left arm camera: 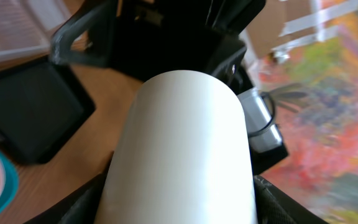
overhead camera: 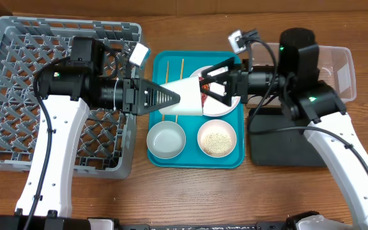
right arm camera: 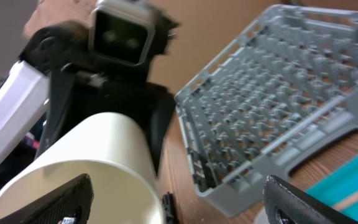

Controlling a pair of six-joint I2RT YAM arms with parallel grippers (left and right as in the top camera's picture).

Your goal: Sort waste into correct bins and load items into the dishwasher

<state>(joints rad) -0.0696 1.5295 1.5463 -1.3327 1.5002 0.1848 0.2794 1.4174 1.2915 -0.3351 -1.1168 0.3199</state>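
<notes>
White cup (overhead camera: pixel 187 96) (sideways) in left pincer (overhead camera: pixel 170 97)

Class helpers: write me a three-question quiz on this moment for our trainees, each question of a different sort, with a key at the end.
1. True or false: the left gripper holds the white cup on its side over the teal tray.
2. Where do the rice-like scraps lie? A: in the grey bowl. B: in the white bowl. C: in the black tray.
3. Fill in: at the cup's mouth, the jaws of the right gripper stand ____.

Key: 1 true; 2 B; 3 open.
</notes>
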